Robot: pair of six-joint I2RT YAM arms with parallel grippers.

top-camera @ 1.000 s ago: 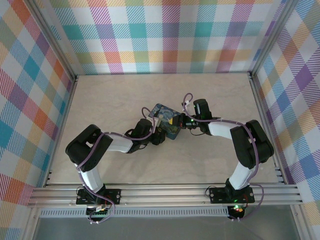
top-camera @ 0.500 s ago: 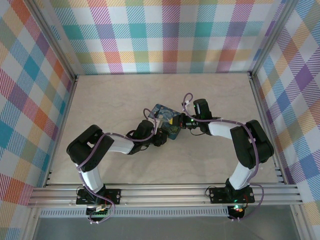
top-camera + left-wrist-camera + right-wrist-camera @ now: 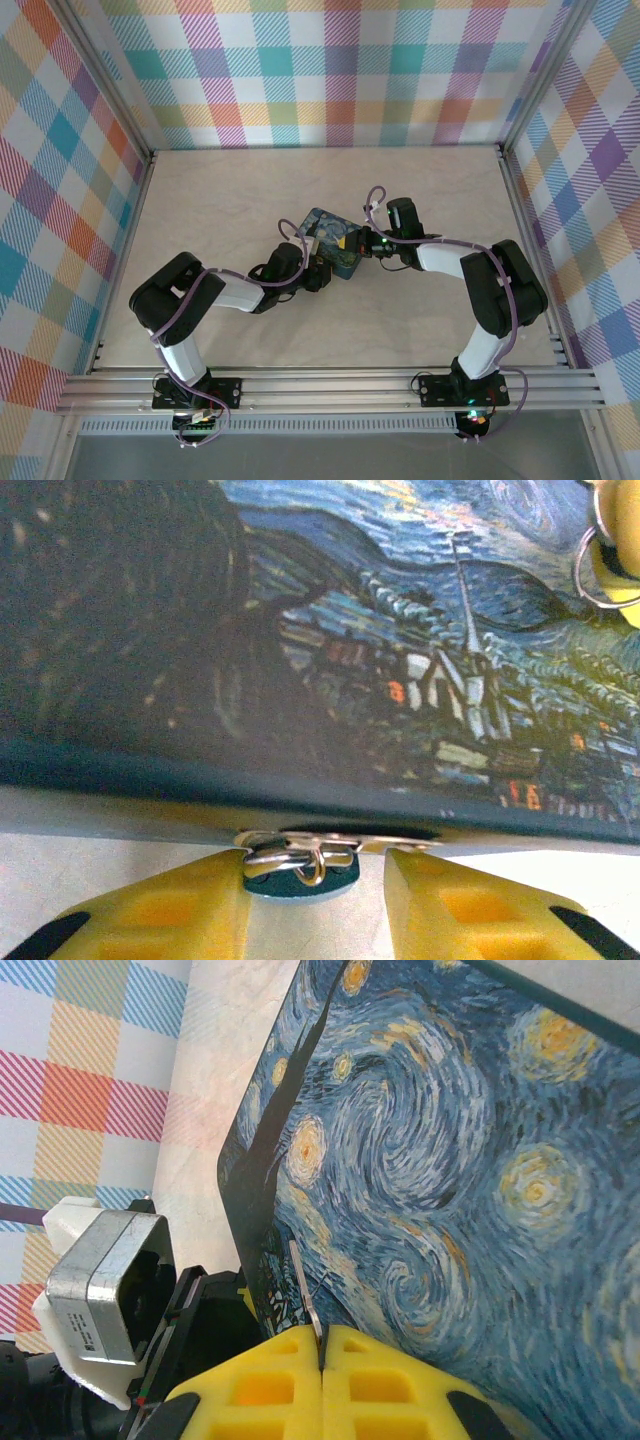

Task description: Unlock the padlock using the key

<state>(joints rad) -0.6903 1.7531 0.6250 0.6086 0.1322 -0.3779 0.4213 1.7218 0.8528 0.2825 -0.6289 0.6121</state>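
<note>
Pale marble-look surface (image 3: 230,200) inside plaid walls (image 3: 320,70), pretty plain setup. So the padlock (image 3: 300,868) hangs off the metal hasp on the edge of the Starry Night tin (image 3: 350,660), teal body down, silvery shackle looped through. The left gripper (image 3: 316,885) has its yellow fingers (image 3: 170,910) apart, one on each side of the padlock, with a sliver of gap showing on the right one. Then the key (image 3: 303,1290) is a thin metal strip seen edge-on. It's pinched in the right gripper (image 3: 322,1345), fingers pressed together on it, up over the tin's painted lid. A wire ring (image 3: 592,568) shows beside a yellow finger at the lid's far side. The tin sits mid-surface between both arms, lid shut, so its inside is hidden.
</note>
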